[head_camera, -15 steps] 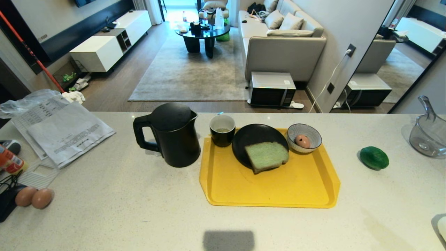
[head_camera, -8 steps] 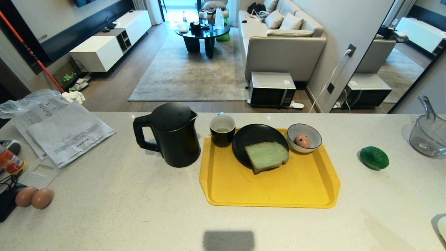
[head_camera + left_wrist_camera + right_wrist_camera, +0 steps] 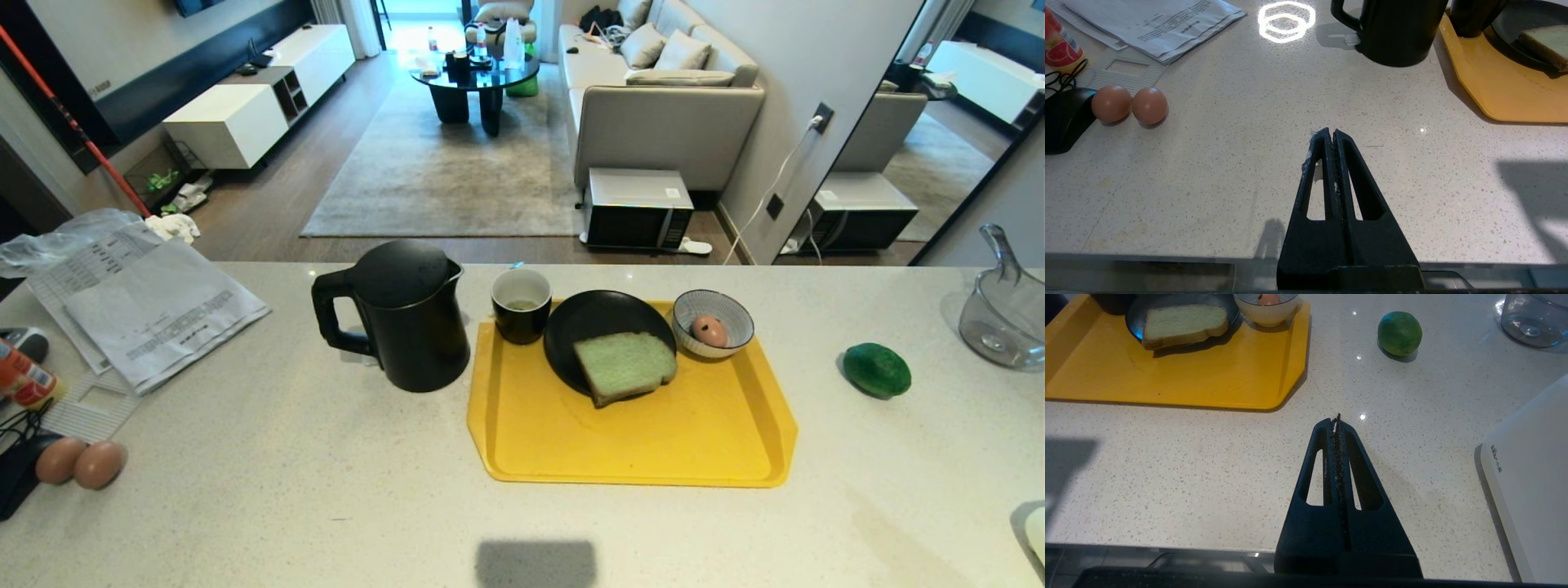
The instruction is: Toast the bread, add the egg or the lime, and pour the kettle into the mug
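**Breakfast things laid out on the bench, both hands parked**

The bread (image 3: 624, 367) is seen lying flat, partly on a black plate (image 3: 594, 320) and partly over its near rim, on a yellow tray (image 3: 637, 445) at the middle of the pale speckled bench (image 3: 286, 490). The egg (image 3: 709, 331) is held in a small striped bowl (image 3: 735, 314) at the tray's far right corner, touching the plate's edge. The mug (image 3: 522, 305) is placed at the tray's far left corner, just beside the plate, and something dark is seen at its bottom. The kettle (image 3: 406, 314) is stood upright on the bench just left of the tray, its handle turned to the left and its lid down. The lime (image 3: 876, 370) is set on the bench well right of the tray, apart from everything.

Further out, papers (image 3: 143, 306) are spread at the far left, and two brown eggs (image 3: 80, 462) are paired, touching, near the left edge. A clear jug (image 3: 1006, 314) is seen at the far right.

The left hand (image 3: 1330, 132) is shown only in its wrist view, low over bare bench near the front edge, its fingers pressed together on nothing. The right hand (image 3: 1334, 421) is likewise parked near the front edge, short of the tray's near right corner, fingers pressed together and empty.
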